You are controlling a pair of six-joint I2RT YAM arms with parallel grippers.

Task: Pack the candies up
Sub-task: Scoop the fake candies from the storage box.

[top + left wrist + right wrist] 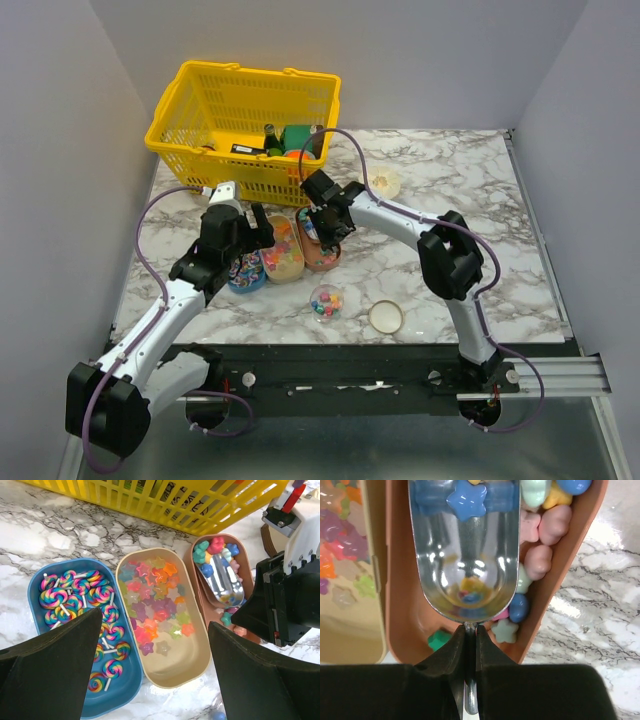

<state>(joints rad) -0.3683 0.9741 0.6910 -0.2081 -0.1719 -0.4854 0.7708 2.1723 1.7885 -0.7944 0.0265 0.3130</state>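
Three oval trays lie side by side. The blue tray (120,685) holds swirl lollipops (80,592). The beige tray (185,665) holds star candies (155,595). The brown tray (400,580) holds pastel candies (545,525). My right gripper (470,630) is shut on the handle of a metal scoop (465,555). The scoop lies in the brown tray with a blue star candy (466,500) in its bowl. My left gripper (155,622) is open and empty, above the blue and beige trays. In the top view, the left gripper (245,262) and right gripper (325,228) flank the trays.
A yellow basket (245,125) with goods stands just behind the trays. A small clear round pot (325,301) with a few candies and a round lid (385,317) lie in front of the trays. Another small round dish (385,183) sits behind the right arm.
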